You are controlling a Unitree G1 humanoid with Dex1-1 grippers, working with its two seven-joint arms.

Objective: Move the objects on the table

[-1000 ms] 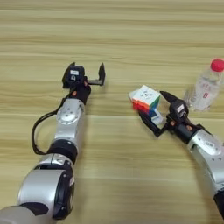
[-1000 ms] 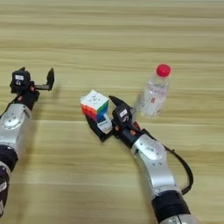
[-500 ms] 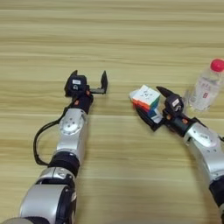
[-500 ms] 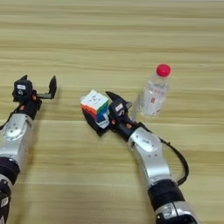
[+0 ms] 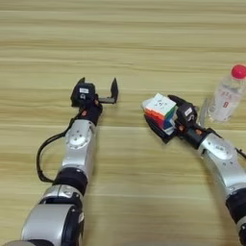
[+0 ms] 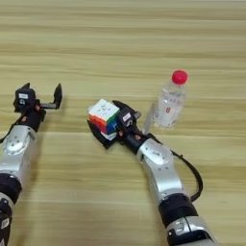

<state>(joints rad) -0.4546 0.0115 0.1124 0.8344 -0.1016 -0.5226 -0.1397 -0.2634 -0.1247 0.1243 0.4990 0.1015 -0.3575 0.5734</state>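
A multicoloured puzzle cube (image 5: 160, 109) sits on the wooden table (image 5: 125, 43), right of centre, also the cube (image 6: 104, 116) in the right eye view. My right gripper (image 5: 162, 115) is open around the cube, one black finger above it and one below. A clear plastic bottle with a red cap (image 5: 227, 95) stands upright just right of that gripper. My left gripper (image 5: 98, 85) is left of the cube, open, with nothing between its fingers.
The bottle (image 6: 169, 101) stands close behind the right forearm (image 6: 156, 163). A black cable loops beside the left arm (image 5: 77, 149). Bare wood stretches across the far half of the table.
The left gripper has barely moved. The right gripper stays around the cube, which has not shifted. The bottle has not moved.
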